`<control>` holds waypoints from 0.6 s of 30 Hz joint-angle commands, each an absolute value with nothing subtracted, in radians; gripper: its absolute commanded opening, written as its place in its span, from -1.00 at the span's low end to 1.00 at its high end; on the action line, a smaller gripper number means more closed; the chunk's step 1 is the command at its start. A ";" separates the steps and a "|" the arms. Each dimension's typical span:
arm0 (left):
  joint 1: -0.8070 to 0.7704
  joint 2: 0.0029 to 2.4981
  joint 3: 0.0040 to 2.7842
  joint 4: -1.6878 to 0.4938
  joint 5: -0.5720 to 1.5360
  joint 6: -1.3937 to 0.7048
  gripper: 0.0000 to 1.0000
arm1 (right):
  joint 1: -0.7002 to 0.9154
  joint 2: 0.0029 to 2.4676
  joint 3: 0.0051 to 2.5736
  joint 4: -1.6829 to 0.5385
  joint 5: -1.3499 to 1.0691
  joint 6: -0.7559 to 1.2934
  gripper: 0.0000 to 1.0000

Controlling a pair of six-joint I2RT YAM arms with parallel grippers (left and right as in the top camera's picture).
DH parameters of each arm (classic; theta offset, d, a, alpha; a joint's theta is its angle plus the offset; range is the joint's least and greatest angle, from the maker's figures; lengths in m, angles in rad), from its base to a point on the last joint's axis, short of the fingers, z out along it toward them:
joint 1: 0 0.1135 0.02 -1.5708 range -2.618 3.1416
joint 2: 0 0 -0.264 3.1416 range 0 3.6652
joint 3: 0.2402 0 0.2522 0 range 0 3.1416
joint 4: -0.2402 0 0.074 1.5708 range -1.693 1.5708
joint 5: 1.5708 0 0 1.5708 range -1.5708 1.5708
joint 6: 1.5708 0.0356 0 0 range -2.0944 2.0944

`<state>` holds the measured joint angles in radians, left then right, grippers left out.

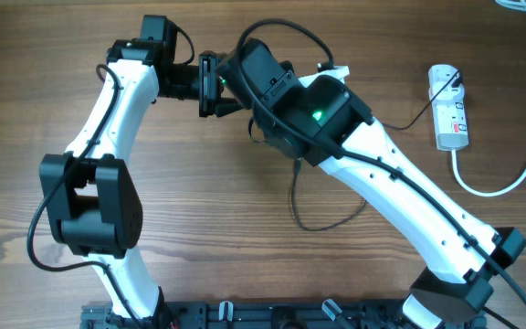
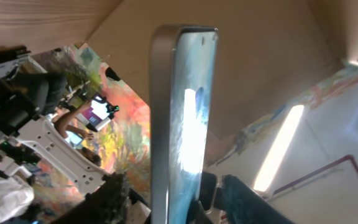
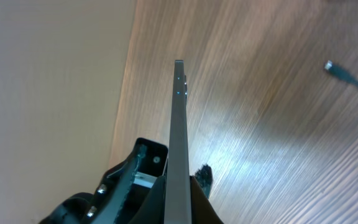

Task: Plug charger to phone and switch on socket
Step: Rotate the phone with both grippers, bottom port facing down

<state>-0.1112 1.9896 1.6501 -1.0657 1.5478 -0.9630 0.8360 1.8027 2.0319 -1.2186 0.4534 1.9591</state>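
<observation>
You lose the phone [image 2: 182,124] at 6 o'clock in both wrist views; the charger [image 3: 345,75] runs off the right wrist view at 3 o'clock.

We show a table [image 1: 245,274] of warm brown wood, its darker grain running left to right. The left arm [image 1: 108,119] and the right arm [image 1: 409,196] are white with black joints, and a green light [image 1: 317,116] glows on the right arm's black housing. At far right, the socket [image 1: 448,108] is white with red marks, and its cord [image 1: 510,187] is white. The charger [image 1: 295,206] is black. The phone [image 2: 182,124] has a silver-grey rim and a glossy blue-green screen streaked with white glare.
</observation>
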 commanded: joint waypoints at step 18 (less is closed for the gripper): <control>-0.116 1.961 1.651 -1.065 1.577 -0.981 -0.45 | 0.837 1.778 2.053 -1.182 0.398 2.071 -0.91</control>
<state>-0.1112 1.9896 1.6501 -1.0653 1.5547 -0.9821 0.8360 1.8027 2.0319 -1.1896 0.3958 2.0537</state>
